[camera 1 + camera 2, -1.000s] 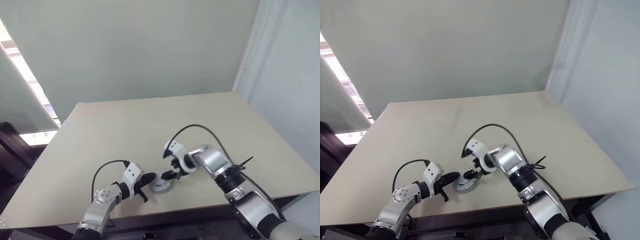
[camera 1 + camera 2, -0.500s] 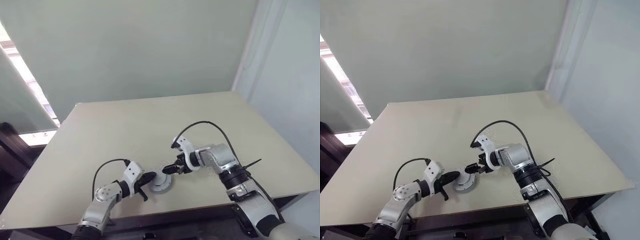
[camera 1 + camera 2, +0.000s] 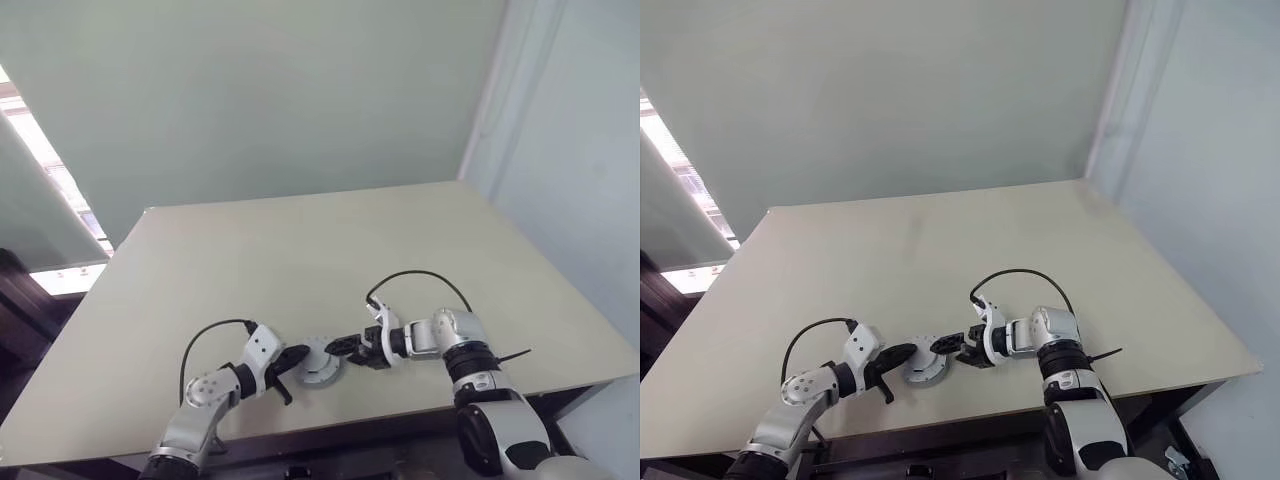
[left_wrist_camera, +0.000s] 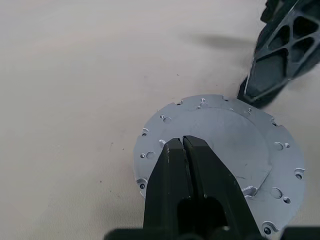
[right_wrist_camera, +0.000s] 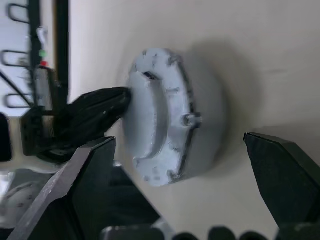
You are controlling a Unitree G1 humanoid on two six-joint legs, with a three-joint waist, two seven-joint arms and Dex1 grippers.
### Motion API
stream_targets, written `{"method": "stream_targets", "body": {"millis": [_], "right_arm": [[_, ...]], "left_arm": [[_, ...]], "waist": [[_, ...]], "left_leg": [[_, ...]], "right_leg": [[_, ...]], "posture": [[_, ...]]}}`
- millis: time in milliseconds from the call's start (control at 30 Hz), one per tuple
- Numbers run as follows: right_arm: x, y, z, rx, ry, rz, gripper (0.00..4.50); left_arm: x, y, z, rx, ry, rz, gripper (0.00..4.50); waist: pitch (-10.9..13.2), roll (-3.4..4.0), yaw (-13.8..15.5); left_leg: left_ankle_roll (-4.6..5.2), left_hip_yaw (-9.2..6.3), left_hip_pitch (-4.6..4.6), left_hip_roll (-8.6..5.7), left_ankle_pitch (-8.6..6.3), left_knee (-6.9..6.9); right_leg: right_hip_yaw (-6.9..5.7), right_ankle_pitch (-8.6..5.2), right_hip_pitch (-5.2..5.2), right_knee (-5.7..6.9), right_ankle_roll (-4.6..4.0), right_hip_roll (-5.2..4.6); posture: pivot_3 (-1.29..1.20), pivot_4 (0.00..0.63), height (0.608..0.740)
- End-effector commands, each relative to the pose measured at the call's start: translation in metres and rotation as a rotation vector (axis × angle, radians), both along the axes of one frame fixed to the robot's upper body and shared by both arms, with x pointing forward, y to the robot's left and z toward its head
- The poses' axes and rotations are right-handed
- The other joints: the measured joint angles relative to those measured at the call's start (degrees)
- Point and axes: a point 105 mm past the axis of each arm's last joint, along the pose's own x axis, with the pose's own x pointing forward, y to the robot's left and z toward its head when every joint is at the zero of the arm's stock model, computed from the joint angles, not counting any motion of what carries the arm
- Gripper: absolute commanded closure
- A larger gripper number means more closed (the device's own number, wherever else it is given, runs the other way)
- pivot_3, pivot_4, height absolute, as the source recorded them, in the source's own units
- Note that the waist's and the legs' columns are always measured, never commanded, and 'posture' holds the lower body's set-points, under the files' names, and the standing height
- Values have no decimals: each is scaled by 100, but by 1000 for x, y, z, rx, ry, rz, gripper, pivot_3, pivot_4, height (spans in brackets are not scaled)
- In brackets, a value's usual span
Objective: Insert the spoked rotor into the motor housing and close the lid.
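A grey round lid (image 4: 235, 135) with small holes along its rim lies flat near the table's front edge. It tops a thicker round body, the motor housing (image 5: 200, 120), seen side-on in the right wrist view. The housing's inside and the spoked rotor are hidden. My left gripper (image 4: 182, 141) is shut, with its tips resting on the lid's left side. My right gripper (image 3: 345, 346) stands wide open just right of the stack and holds nothing. One of its fingers (image 4: 274, 62) is at the lid's rim, and the stack lies just past its tips.
The beige table (image 3: 300, 250) stretches far back and to both sides of the stack. Its front edge (image 3: 340, 418) runs close behind my hands. Black cables (image 3: 420, 275) loop over both wrists. A pale wall stands beyond the table.
My right arm has sunk and its wrist has rolled. The open gripper now lies low and level at the right side of the stack. The left gripper has stayed put.
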Motion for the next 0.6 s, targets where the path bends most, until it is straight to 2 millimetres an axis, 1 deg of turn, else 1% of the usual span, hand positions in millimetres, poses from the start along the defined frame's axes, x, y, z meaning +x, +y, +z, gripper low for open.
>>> {"method": "stream_targets", "body": {"millis": [33,133,267,467,600], "right_arm": [[-3,13,5,73,19,-10,21],[-4,23,8,127,41,-27,21],[-5,30,10,159,55,-36,21],[-2,29,9,179,76,-90,21],[-4,28,8,187,92,-101,21]], "left_arm": [[-14,7,-20,53,84,3,4500],[-15,8,-20,54,85,11,4500],[-17,9,-19,55,84,16,4500],[-18,11,-18,59,83,20,4500],[-17,11,-17,61,82,19,4500]], "waist": [[0,0,1],[1,-3,-9],[3,-4,-69],[5,-5,-132],[6,-6,-137]], "left_leg": [[0,0,0,0,0,0],[0,-1,0,1,0,-2],[0,0,3,8,-1,-4],[0,-1,4,12,-1,-6],[0,-1,4,12,-1,-7]], "right_leg": [[0,0,0,0,-1,0],[0,-1,-1,0,-1,0],[-1,-4,-1,1,-7,5],[-1,-5,-2,1,-8,11],[-1,-5,-2,1,-8,11]], "posture": [[0,0,740],[0,0,740],[0,0,740],[0,0,740],[0,0,740]]}}
